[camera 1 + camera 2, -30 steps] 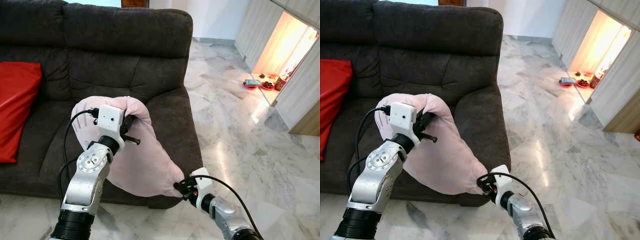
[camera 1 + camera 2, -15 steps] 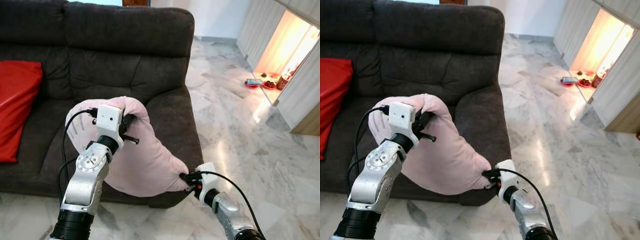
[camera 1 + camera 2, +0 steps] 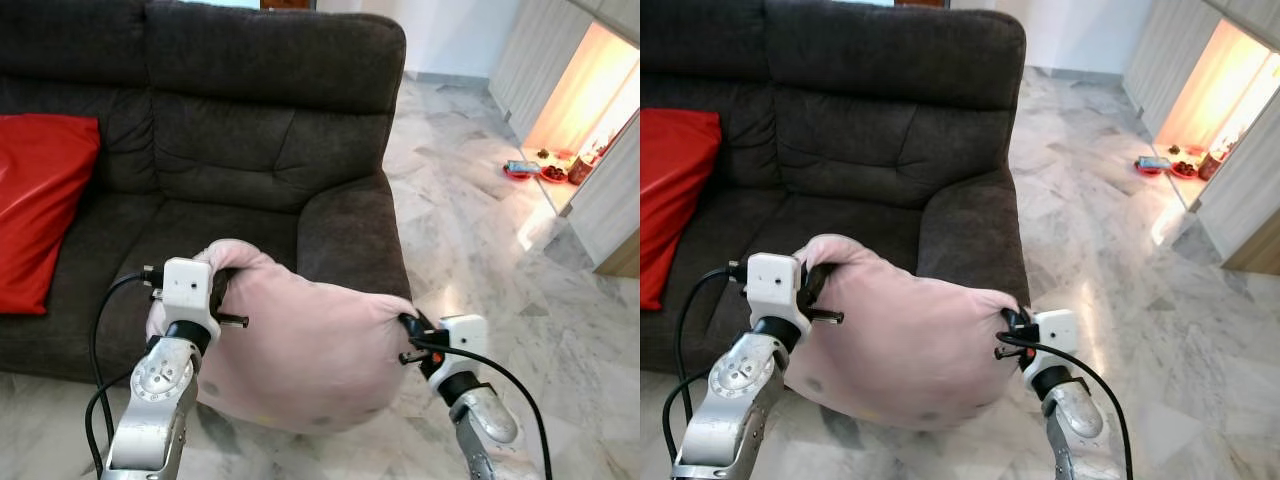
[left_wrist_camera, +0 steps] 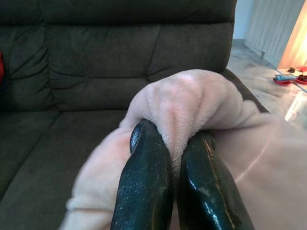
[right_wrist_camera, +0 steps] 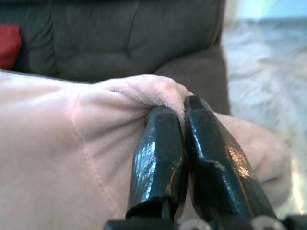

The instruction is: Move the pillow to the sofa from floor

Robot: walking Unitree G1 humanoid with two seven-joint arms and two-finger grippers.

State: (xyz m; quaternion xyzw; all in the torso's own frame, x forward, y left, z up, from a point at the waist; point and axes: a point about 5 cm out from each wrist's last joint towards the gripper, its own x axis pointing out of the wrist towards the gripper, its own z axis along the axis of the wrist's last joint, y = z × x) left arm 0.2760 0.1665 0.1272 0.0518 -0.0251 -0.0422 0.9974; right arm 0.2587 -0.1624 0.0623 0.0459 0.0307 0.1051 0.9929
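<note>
The pink pillow (image 3: 300, 355) hangs in the air in front of the dark grey sofa (image 3: 250, 130), stretched between the two arms, its bulk sagging below the level of the sofa's seat cushion and just before the sofa's front edge, above the marble floor (image 3: 480, 230); it touches neither seat nor floor as far as can be seen.

The left tool (image 4: 175, 158) is clamped on a bunched fold at the pillow's corner nearest the sofa seat; in the left wrist view its two black fingers (image 4: 146, 187) press together with plush fabric squeezed up between and over them, the sofa backrest behind.

The right tool (image 5: 184, 127) is likewise closed on the pillow's opposite corner, the one nearest the sofa's armrest (image 3: 350, 225); the right wrist view shows its fingers (image 5: 160, 158) pinching a ridge of pink fabric, with the armrest beyond.

A red cushion (image 3: 40, 220) leans against the sofa's backrest at the far end of the seat from the armrest, well apart from the pillow.

Away from the sofa past the armrest, across the floor, a lit opening (image 3: 590, 90) glows warm orange, with small items on the floor (image 3: 530, 170) at its threshold, too small to tell apart.
</note>
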